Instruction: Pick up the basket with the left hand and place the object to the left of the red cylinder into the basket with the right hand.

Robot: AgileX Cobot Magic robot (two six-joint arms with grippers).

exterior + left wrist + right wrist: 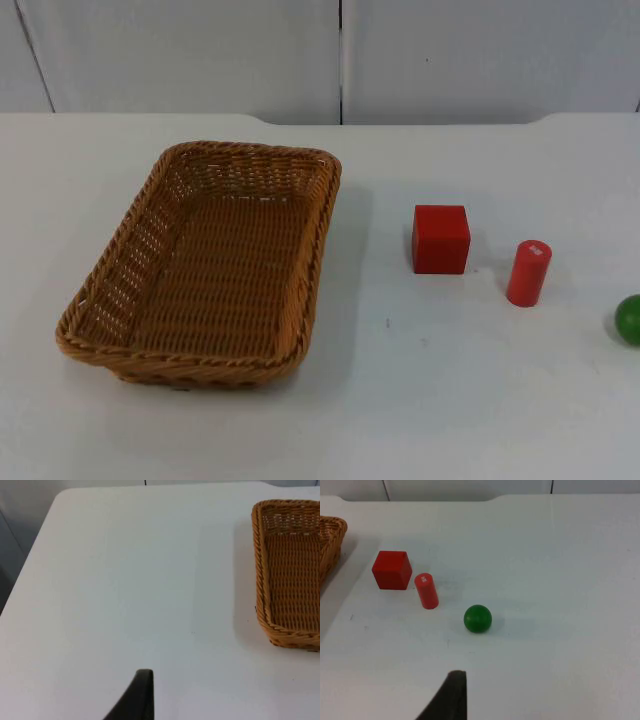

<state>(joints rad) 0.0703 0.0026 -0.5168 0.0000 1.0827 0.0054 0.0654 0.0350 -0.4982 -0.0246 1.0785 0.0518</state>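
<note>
- The wicker basket (205, 268) sits empty on the white tabletop (420, 400).
- At its 3 o'clock: red cube (440, 239), then red cylinder (528, 273), then green ball (629, 320), all apart.
- Left gripper (142, 700) and right gripper (452, 697) hover over bare tabletop; whether the fingers are spread, I cannot tell.

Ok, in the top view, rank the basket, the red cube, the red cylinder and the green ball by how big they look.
1. wicker basket, by far the largest.
2. red cube.
3. red cylinder, slimmer than the cube though about as tall.
The green ball is cut off by the picture's edge there, so I can't rank it.
</note>
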